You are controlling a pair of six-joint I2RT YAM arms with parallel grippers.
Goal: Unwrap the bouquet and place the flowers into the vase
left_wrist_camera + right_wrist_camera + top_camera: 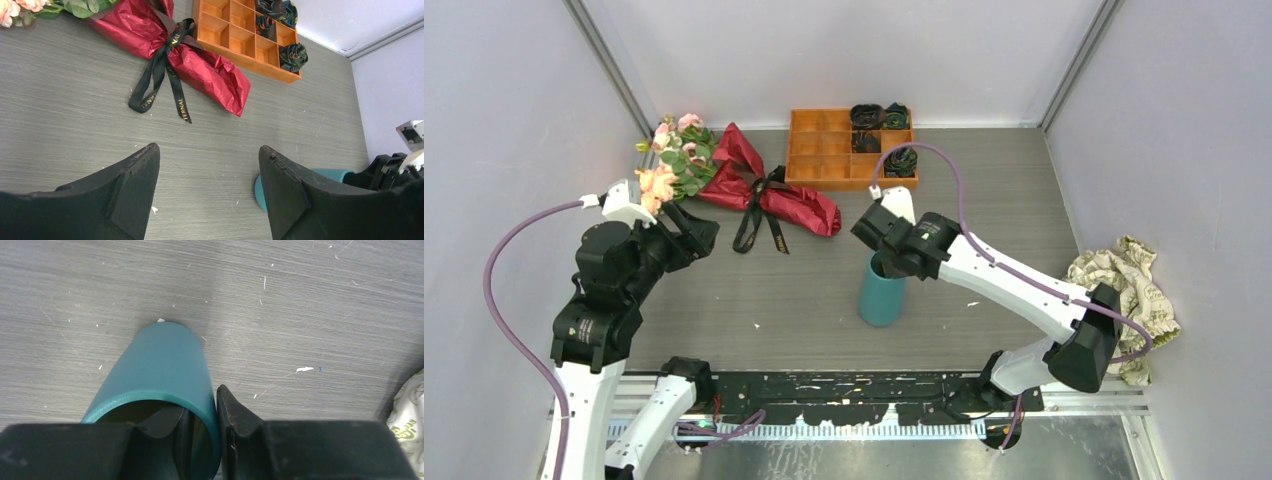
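Note:
The bouquet [769,195] lies at the back left in dark red paper tied with a black ribbon [159,75]. Its flowers [679,150], pink and peach roses, point toward the left wall. The teal vase [882,295] stands upright near the table's middle. My right gripper [200,405] is shut on the vase [160,360] at its rim, one finger inside and the other outside against the wall. My left gripper [209,148] hangs open over bare table in front of the bouquet [210,75], with nothing between its fingers. The vase [330,173] shows behind its right finger.
An orange compartment tray [824,150] with dark rosettes sits at the back centre, just right of the bouquet. A crumpled beige patterned cloth [1129,280] lies by the right wall. Pale walls enclose the table on three sides.

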